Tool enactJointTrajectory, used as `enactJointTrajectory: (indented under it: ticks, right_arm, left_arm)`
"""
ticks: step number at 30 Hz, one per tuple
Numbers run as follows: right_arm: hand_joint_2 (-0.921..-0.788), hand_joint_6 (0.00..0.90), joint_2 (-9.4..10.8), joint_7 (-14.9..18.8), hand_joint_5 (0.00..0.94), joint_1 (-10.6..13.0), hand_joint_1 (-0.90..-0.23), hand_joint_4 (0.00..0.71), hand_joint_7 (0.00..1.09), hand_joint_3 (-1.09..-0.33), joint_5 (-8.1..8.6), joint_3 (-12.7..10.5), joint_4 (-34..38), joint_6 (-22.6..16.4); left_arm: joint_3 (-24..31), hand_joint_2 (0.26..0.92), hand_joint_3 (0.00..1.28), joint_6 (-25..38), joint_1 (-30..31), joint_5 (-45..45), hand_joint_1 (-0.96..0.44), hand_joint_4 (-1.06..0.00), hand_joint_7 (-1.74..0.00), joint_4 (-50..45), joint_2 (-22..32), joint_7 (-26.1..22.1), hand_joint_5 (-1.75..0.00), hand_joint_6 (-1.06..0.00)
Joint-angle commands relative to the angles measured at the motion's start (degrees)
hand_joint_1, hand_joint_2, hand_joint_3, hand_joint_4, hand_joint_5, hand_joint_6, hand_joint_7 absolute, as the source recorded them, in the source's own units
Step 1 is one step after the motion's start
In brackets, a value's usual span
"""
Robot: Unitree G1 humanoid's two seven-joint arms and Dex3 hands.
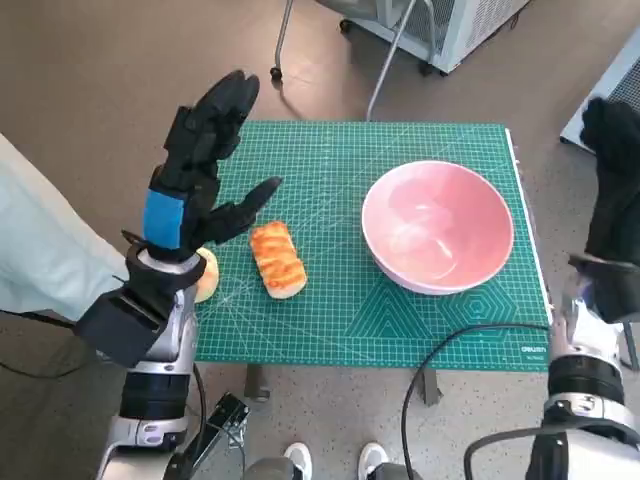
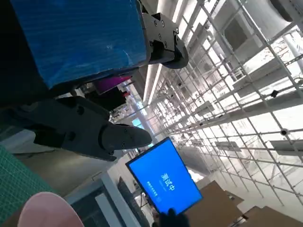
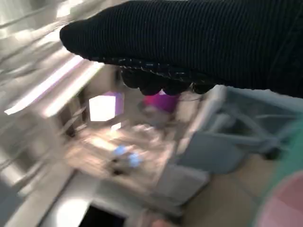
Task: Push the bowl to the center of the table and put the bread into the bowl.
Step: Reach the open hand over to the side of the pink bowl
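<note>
Left hand (image 1: 205, 165) — green mat (image 1: 330, 310) below

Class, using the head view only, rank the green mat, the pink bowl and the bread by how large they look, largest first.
1. green mat
2. pink bowl
3. bread
All three lie on the same table, so nearness to the camera hardly skews this order.

A pink bowl (image 1: 438, 227) sits upright and empty at the surface's right side — a golden bread (image 1: 277, 259) lies well apart, left.
</note>
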Motion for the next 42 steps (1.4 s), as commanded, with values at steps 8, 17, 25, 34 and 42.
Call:
enactJointTrajectory:
  ticks: [8,17,25,34,42]
  right_arm:
    - [-0.921,0.004,3.04,-4.81,0.036,1.15,-0.573,0.221,0.64,-0.879,-1.59,0.58,7.34,8.37]
    - [-0.921,0.045,7.4,-5.54,0.033,0.56,-0.552,0.243,0.62,-0.853,-0.98,0.29,9.19,13.71]
    - [-0.921,0.084,11.58,-4.88,0.037,-1.19,-0.562,0.268,0.63,-0.842,0.54,-1.16,9.94,18.03]
    - [-0.921,0.116,15.67,-4.21,0.021,-4.54,-0.534,0.282,0.57,-0.836,3.09,-4.3,10.55,22.33]
    - [-0.921,0.152,18.02,-5.49,0.026,-7.46,-0.527,0.299,0.58,-0.825,6.36,-8.76,10.99,25.1]
  left_arm:
    - [-0.09,0.921,0.31,-0.29,0.32,0.03,-0.26,-0.33,-0.28,-0.31,0.42,0.02,0.0,-0.26]
    - [0.28,0.921,0.31,-0.42,0.9,-1.27,-0.26,-0.33,-0.28,-0.4,1.15,-1.13,0.0,-0.27]
    - [0.71,0.921,0.31,-0.14,1.63,-1.56,-0.27,-0.33,-0.27,-1.08,1.85,-1.56,0.0,-0.28]
    - [1.11,0.921,0.3,0.22,2.42,-1.81,-0.3,-0.33,-0.25,-1.84,2.72,-2.05,0.0,-0.29]
    - [1.91,0.921,0.29,0.42,3.84,-2.28,-0.31,-0.33,-0.2,-2.64,3.73,-2.52,0.0,-0.32]
